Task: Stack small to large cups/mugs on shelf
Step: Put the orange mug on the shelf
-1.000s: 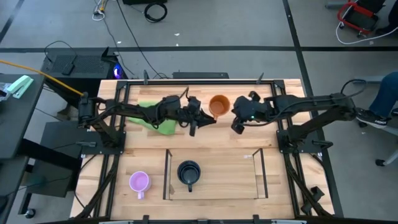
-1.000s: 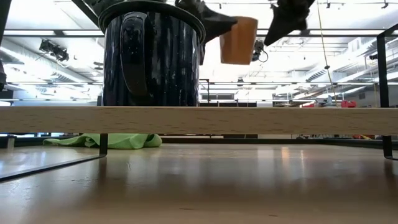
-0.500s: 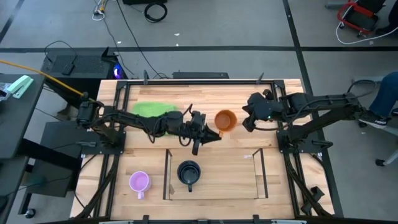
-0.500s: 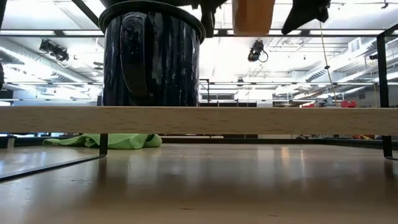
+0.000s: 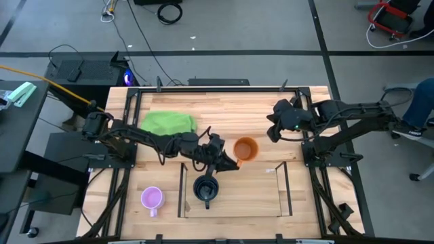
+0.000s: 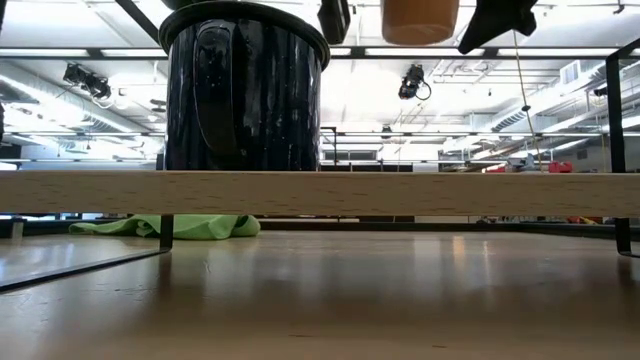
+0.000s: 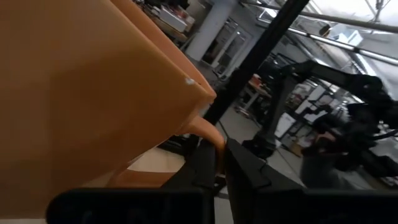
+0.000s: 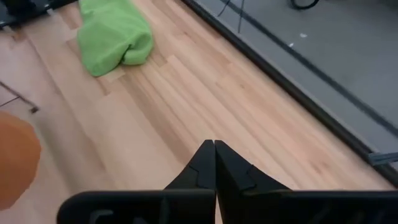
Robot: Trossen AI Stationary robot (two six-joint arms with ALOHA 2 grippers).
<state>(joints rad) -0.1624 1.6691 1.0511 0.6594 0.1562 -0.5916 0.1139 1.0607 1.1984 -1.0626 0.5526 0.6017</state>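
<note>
My left gripper (image 5: pixel 229 161) is shut on the orange mug (image 5: pixel 245 149), which hangs in the air just beyond the far edge of the shelf (image 5: pixel 285 191). The low view shows the mug's base (image 6: pixel 420 18) high up. The black mug (image 5: pixel 206 188) stands upright on the shelf's wooden floor (image 6: pixel 320 192), at its left end. The light purple mug (image 5: pixel 152 198) stands on the table left of the shelf. My right gripper (image 5: pixel 273 133) hovers shut and empty to the right of the orange mug. My left gripper pinches the orange mug's handle (image 7: pixel 210 134) between its two fingers (image 7: pixel 244 167). The fingers come level from the table's left. The mug is lifted clear of the table and the shelf, its mouth up.
A green cloth (image 5: pixel 168 123) lies bunched on the table at the far left. The shelf's open black metal frames stand upright at both ends. Bare shelf floor (image 5: pixel 247 193) stretches right of the black mug.
My left gripper has carried the orange mug from the table's far middle toward the near edge and a little to the right, rising slightly, still shut on it. My right gripper has drawn back a little toward the right edge.
</note>
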